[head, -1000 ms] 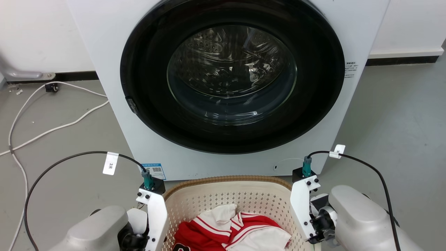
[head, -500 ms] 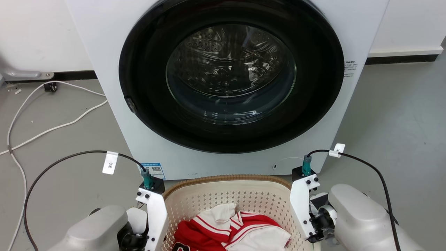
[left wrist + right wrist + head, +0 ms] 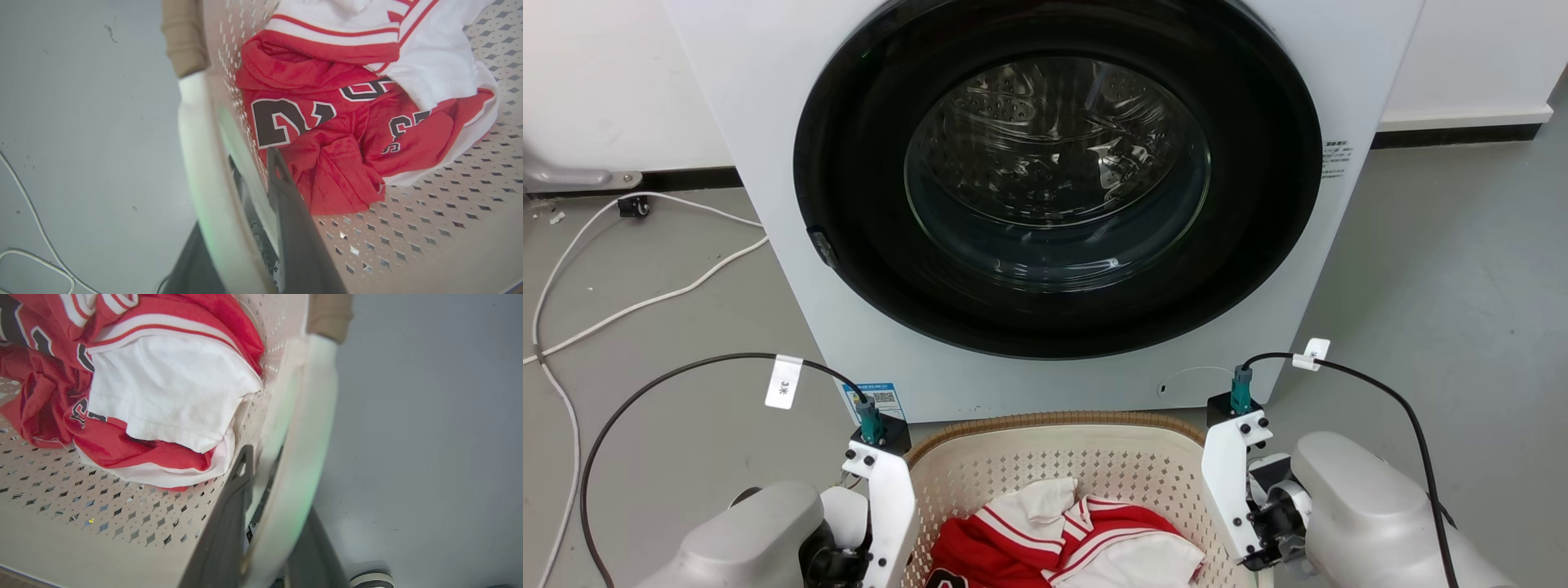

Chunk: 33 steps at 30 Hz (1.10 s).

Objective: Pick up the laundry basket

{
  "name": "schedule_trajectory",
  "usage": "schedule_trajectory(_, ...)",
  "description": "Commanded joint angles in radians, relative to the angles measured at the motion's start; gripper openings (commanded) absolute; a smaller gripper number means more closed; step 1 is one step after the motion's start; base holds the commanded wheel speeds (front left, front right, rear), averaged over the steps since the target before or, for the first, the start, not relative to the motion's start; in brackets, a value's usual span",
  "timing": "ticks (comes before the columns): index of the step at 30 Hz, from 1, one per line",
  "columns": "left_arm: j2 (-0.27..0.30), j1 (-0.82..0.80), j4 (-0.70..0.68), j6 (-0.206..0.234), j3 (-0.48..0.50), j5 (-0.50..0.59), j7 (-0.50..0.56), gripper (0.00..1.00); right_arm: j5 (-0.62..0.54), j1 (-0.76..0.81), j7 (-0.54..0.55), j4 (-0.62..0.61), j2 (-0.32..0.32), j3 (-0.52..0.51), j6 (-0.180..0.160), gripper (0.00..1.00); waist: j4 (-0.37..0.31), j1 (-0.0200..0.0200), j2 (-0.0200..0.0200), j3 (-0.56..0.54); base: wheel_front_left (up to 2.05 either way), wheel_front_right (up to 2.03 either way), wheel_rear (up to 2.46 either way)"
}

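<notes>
Ahead: washing machine [image 3: 1045, 204] stands just beyond the laundry basket [image 3: 1054, 461].
Right: bare floor [image 3: 1462, 286], open.
Left: floor open, white cables [image 3: 645, 304] trailing across it.
Basket inside: clothes [image 3: 1054, 539] heaped mid-bottom.

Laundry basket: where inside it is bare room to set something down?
Bare perforated floor of the laundry basket lies between the clothes and its wall, low in both wrist views. Crowded: both side walls, where clothes press close.

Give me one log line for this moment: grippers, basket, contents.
left gripper: shut on basket | right gripper: shut on basket | in basket: red-white clothes | ahead: washer
</notes>
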Motion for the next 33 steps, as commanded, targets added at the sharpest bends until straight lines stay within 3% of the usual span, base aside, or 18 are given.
schedule_trajectory(1,-0.012,-0.023,-0.018,-0.020,0.002,0.010,-0.006,0.00,0.000,-0.009,0.005,0.000,0.012,0.010,0.005,0.00,0.000,-0.0001,-0.0001,0.000,0.00,0.00,0.00)
schedule_trajectory(33,-0.008,-0.016,-0.026,-0.020,0.002,0.018,0.022,0.00,0.031,-0.017,-0.002,0.016,0.010,0.034,0.005,0.00,0.001,-0.0001,-0.0001,0.000,0.00,0.00,0.00)
